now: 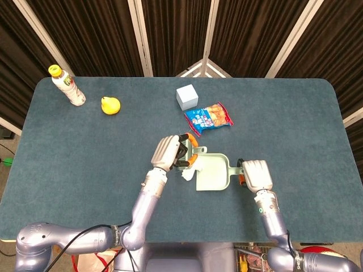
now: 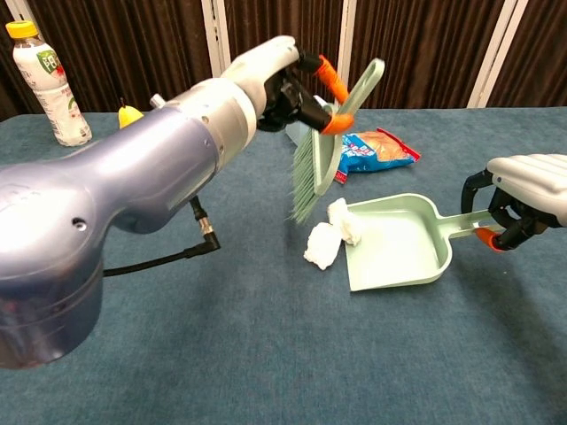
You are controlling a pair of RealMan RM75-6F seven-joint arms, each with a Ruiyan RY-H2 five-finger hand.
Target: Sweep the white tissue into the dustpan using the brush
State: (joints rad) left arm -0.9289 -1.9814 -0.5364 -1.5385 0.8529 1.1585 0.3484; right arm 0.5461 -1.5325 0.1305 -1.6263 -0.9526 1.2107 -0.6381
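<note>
In the chest view, the left arm (image 2: pixel 133 168) hides most of the pear (image 2: pixel 129 114); the right hand (image 2: pixel 524 190) is cut off at the right edge.

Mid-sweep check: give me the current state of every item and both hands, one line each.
Left hand: holds the brush, raised.
Brush: off the table, bristles down.
White tissue: crumpled, partly over the dustpan's lip, rest on the table.
Dustpan: flat on the table.
Right hand: grips the dustpan handle.
Bottle: upright, capped.
Snack bag: lying flat.
</note>
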